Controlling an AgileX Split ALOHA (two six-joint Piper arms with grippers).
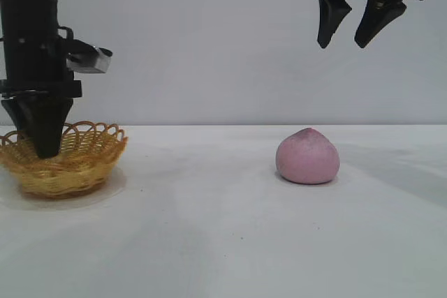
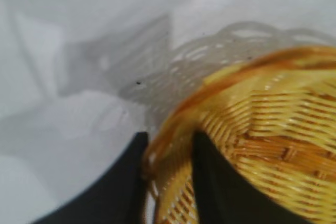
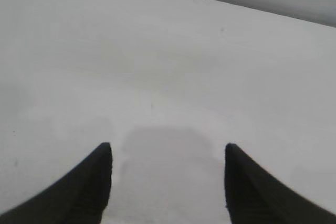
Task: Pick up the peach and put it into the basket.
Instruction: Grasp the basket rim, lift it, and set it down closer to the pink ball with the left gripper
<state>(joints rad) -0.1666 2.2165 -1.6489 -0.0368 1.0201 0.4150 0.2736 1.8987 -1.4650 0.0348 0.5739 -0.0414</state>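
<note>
— Nearest the lens sat the basket (image 1: 64, 158) at the table's (image 1: 223, 242) left, and the left gripper (image 1: 43, 146) pointed straight down onto its rim.

— Was it gripping?

— Its fingers (image 2: 226, 192) straddled the woven rim, one inside, one outside, pinched on it.

— And the peach (image 1: 307, 156)?

— Resting on the table, well apart to the right. Above it hung the right gripper (image 1: 350, 33), jaws spread, holding nothing.
</note>
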